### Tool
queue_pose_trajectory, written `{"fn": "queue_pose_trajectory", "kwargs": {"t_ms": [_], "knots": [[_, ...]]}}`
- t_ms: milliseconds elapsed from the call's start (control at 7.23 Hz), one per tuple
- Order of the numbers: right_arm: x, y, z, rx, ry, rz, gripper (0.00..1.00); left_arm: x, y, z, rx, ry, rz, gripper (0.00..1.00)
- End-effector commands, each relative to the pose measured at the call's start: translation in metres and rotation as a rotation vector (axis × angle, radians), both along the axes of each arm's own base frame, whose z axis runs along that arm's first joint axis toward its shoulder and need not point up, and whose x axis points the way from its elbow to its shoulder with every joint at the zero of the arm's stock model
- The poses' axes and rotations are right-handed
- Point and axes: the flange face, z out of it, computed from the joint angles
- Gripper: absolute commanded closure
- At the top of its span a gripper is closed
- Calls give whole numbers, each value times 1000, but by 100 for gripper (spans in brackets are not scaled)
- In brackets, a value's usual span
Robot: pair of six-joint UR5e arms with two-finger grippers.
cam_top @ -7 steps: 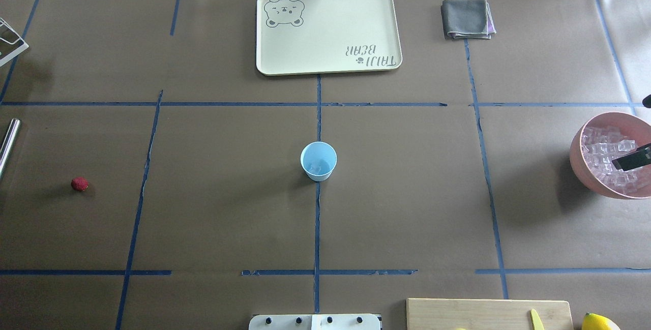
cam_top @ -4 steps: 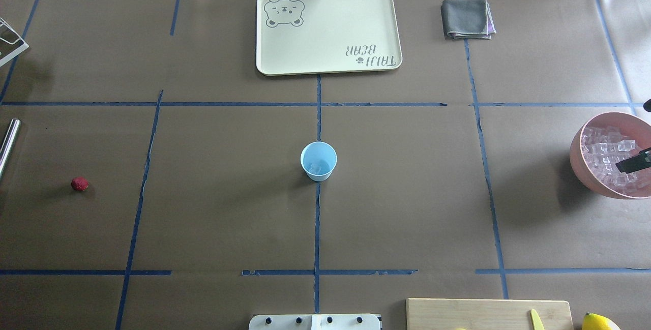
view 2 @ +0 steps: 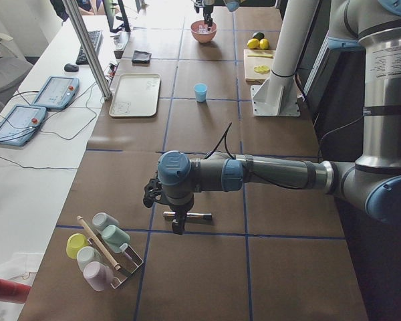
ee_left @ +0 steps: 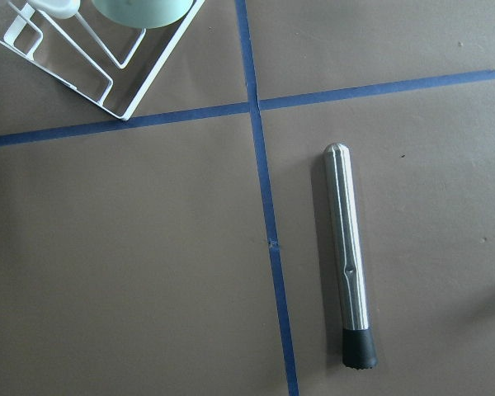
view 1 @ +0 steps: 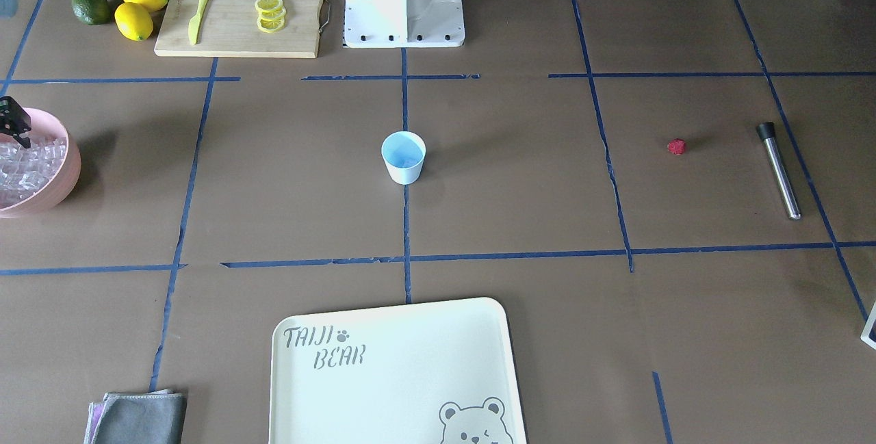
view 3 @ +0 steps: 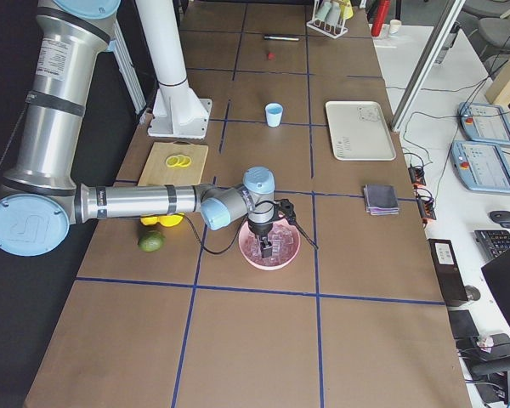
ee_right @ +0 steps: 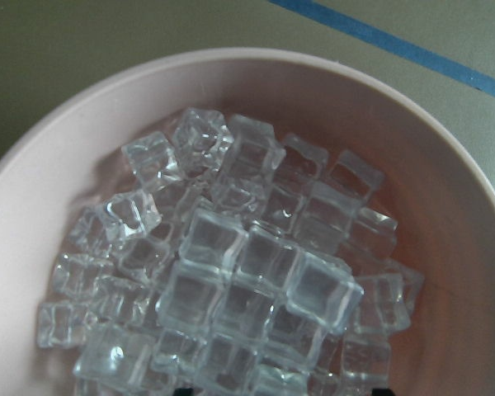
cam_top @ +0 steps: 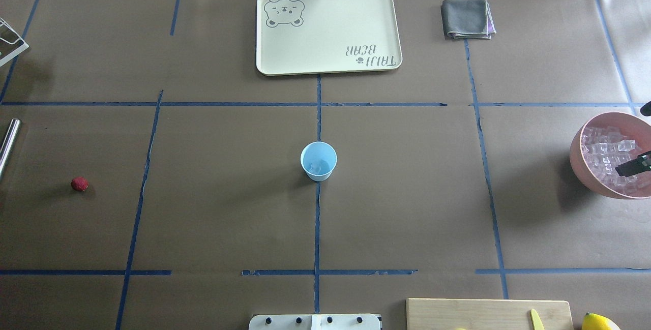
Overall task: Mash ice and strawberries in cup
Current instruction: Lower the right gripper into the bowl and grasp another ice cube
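Observation:
The light blue cup stands upright at the table's centre, with a few ice cubes in it. The pink bowl at the right edge holds many clear ice cubes. My right gripper hangs over the bowl, just above the ice. Its fingertips barely show at the bottom edge of the right wrist view, apart and empty. The red strawberry lies alone at the far left. My left gripper hovers over a steel muddler; whether it is open or shut I cannot tell.
A cream tray and a folded grey cloth lie at the far side. A cutting board with lemon slices and a yellow knife, two lemons and an avocado sit near the robot base. A cup rack stands by the left arm.
My right gripper's finger has shifted slightly toward the view's edge and lower over the ice bowl. The cup, strawberry and muddler have not moved.

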Motion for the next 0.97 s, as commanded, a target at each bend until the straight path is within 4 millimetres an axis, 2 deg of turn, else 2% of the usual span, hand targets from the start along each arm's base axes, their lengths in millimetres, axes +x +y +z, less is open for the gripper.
{"fn": "queue_pose_trajectory", "kwargs": {"t_ms": [0,138,277,415,691,830], "knots": [[-4,1,1,-4,1,-9,41,0,0,0,-1,0,0,0],[-3,2,2,-6,3,-9,62,0,0,0,1,0,0,0],[-3,2,2,-5,6,-9,89,0,0,0,-1,0,0,0],[-2,2,4,-5,8,-10,97,0,0,0,1,0,0,0],[3,7,3,-1,7,-10,100,0,0,1,-2,0,0,0],[6,5,-10,16,-9,-2,100,0,0,0,-1,0,0,0]]}}
